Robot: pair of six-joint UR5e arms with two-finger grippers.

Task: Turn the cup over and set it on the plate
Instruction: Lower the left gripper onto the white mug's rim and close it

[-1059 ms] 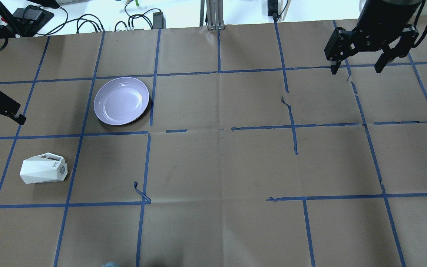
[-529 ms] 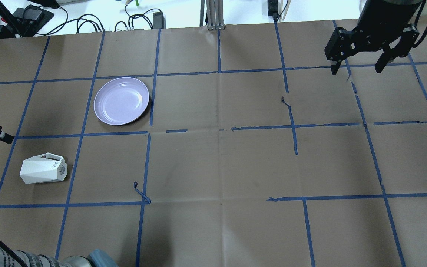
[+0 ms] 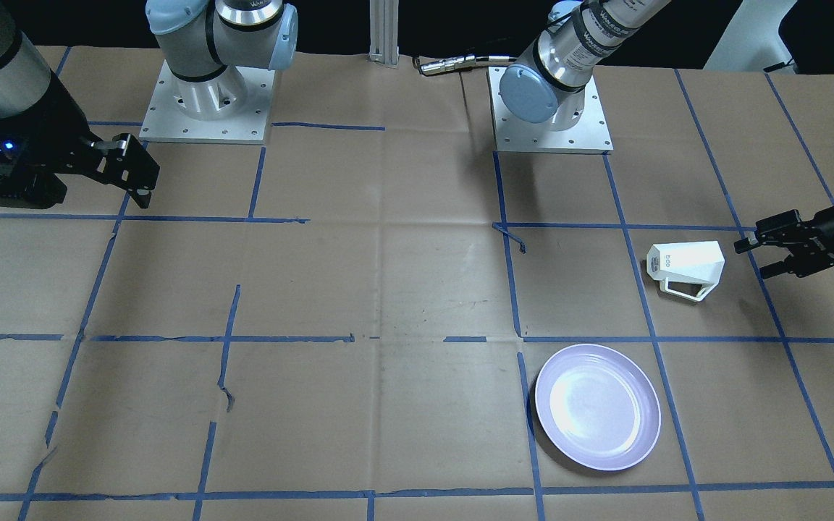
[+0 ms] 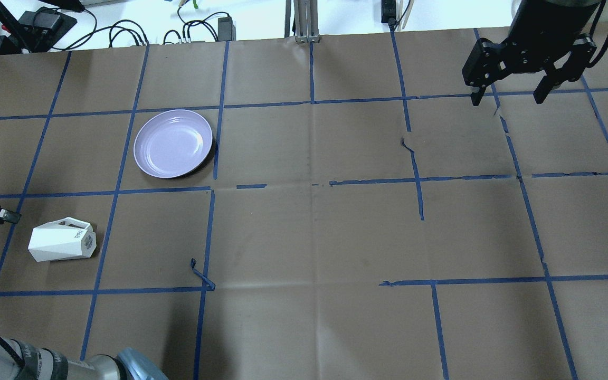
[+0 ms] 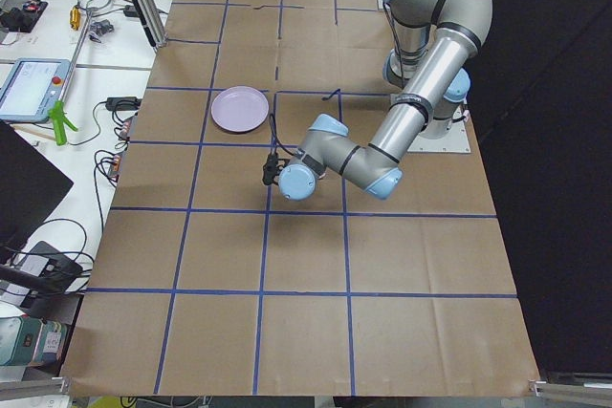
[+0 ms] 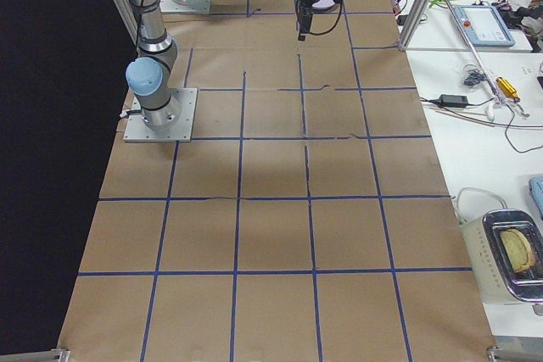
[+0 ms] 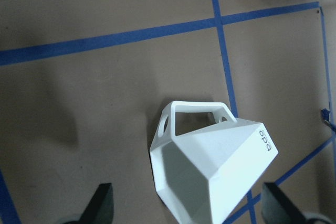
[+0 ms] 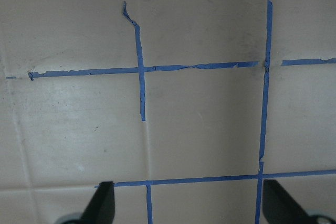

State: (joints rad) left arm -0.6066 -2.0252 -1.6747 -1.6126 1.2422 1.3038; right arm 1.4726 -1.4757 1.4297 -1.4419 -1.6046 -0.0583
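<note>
The white faceted cup [image 4: 61,241] lies on its side at the table's left, base to the right, handle toward the far side. It also shows in the front view [image 3: 686,266] and the left wrist view [image 7: 210,166]. The lavender plate [image 4: 173,143] sits empty beyond it, a grid square away, also in the front view [image 3: 597,407]. My left gripper [image 3: 752,259] is open and empty, just left of the cup's mouth, apart from it. My right gripper [image 4: 507,99] is open and empty, high at the far right.
Brown paper with a blue tape grid covers the table [image 4: 314,232]. A loose curl of tape [image 4: 202,274] lies right of the cup. My left arm's elbow [image 4: 124,364] comes in at the bottom left. Cables and boxes [image 4: 124,31] lie beyond the far edge.
My left gripper has moved nearer along the left edge, down to the cup's level, and the left elbow has come into view. Cup, plate and right gripper have not moved.
</note>
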